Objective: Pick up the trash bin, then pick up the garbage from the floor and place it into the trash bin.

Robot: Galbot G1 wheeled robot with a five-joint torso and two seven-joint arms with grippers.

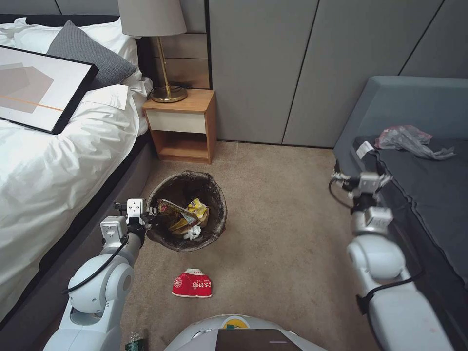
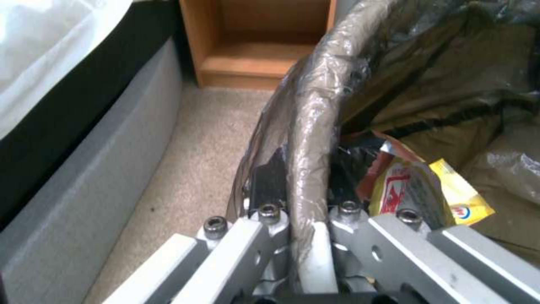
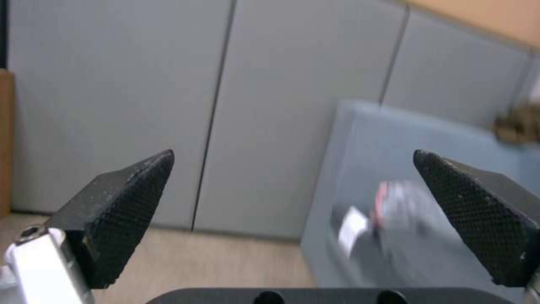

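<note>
Left gripper [image 1: 152, 211] clamped on the bin [image 1: 214, 214] rim at its 9 o'clock. Red noodle bowl [image 1: 192, 283] on carpet at bin's 6 o'clock, nearer left arm; right gripper [image 3: 292, 219] wide open, empty, raised.

Even, soft indoor light, faint shadows on the carpet [image 1: 273, 204]. Sharp from the head; soft and smeared at the right wrist, glare on the bag-wrapped rim [image 2: 309, 109].
</note>
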